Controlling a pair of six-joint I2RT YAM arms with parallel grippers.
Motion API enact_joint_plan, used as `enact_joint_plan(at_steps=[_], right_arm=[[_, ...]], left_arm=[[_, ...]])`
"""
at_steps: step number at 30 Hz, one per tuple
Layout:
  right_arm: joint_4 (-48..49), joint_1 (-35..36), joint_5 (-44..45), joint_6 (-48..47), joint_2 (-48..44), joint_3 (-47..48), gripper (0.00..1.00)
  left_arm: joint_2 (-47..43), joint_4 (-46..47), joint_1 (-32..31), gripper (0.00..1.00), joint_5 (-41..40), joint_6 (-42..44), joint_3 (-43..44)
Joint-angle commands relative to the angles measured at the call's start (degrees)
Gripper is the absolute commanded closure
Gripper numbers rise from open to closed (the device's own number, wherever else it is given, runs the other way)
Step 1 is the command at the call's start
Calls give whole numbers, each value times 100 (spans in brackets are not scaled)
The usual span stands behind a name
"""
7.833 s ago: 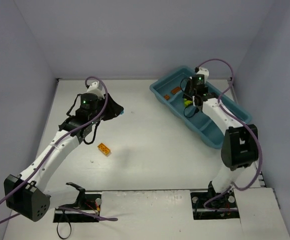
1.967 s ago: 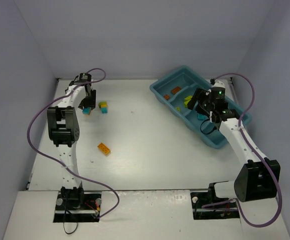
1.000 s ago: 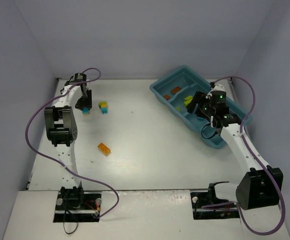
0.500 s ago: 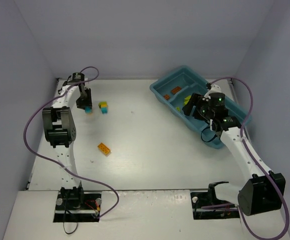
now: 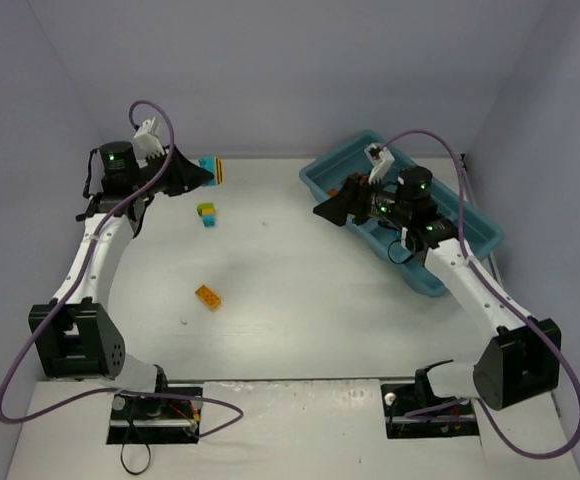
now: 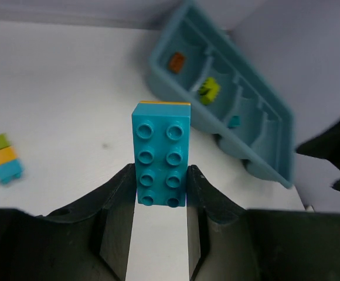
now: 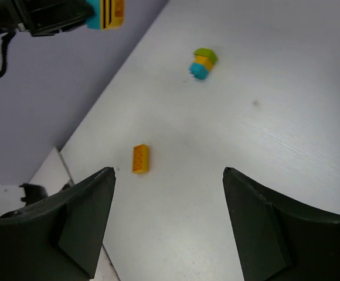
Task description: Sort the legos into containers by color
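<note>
Two-tone brick (image 6: 161, 153) clamped by long sides in my left gripper (image 6: 161, 181); likely light, rigid, slick; right gripper (image 7: 169, 175) apart.

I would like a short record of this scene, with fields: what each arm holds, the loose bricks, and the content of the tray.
left jaws: shut on a cyan brick with a yellow layer under it, lifted off the table
right jaws: open, empty
loose on table: orange brick; green-yellow-cyan stack
tray: two brown-orange bricks, green bricks, small cyan brick, one color per compartment
fourth compartment: content not visible
</note>
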Motion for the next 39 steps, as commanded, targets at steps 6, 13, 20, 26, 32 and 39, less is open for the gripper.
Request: enact_joint_plan(at_steps=[6, 13, 20, 26, 32, 39], right_arm=[[1890, 685, -1537, 415, 861, 977, 28], [2242, 915, -1924, 486, 1398, 1575, 28], [2356, 1029, -2073, 530, 1556, 1804, 29], [2365, 1143, -2196, 530, 1644, 1953, 34], [2391, 1240, -2302, 521, 1644, 1953, 35], [2426, 1337, -2311, 512, 1636, 1971, 37]], left_arm=[[-731, 1412, -864, 100, 1865, -485, -203], [-1118, 1271, -1182, 100, 2225, -317, -264], [-1250, 1026, -1375, 100, 2393, -72, -273], [-1259, 876, -1463, 100, 2454, 17, -317], [-1207, 788, -1464, 100, 2357, 158, -264], [-1110, 788, -1464, 100, 2366, 149, -176]])
